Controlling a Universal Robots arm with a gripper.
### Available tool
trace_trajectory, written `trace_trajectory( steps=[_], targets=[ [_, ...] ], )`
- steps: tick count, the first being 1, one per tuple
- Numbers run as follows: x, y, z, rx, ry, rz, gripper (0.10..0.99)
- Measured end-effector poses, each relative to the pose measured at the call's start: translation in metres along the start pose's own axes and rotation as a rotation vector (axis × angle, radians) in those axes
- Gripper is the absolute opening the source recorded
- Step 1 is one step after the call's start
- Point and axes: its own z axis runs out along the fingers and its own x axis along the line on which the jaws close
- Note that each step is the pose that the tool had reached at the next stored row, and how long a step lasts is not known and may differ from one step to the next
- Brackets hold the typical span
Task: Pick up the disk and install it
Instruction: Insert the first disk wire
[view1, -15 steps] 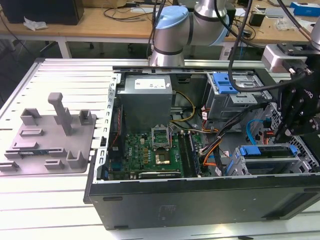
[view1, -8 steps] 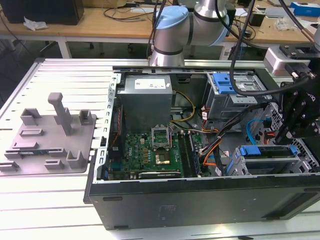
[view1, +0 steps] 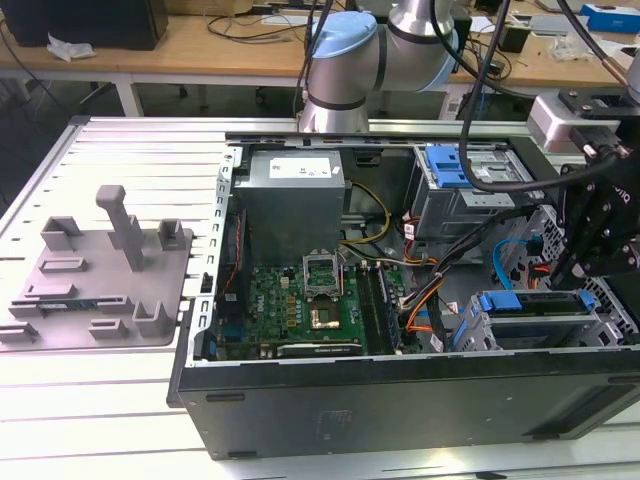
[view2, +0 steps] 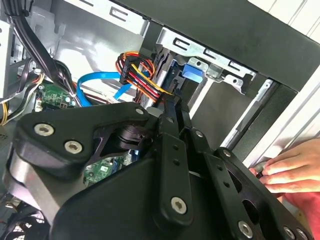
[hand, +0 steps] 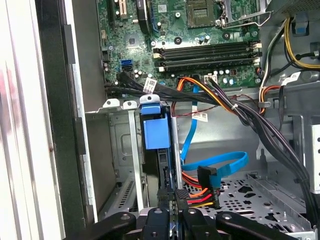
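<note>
Noted flat silver-metal disk in bright blue bracket (hand: 155, 131) standing on edge within grey steel drive cage (hand: 121, 150), long axis straight ahead of black gripper (hand: 173, 201), apparently pinched narrow on near edge

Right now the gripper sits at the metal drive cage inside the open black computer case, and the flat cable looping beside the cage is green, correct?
Not quite: the flat cable is bright blue, not green, as the first wrist view shows. The rest holds: the gripper sits at the metal drive cage inside the open black computer case.
</note>
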Motion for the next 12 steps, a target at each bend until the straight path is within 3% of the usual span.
trace_trajectory(
  steps=[12],
  targets=[
    [-0.0002,-0.0001,0.006,0.0,0.0,0.0,0.165]
  ],
)
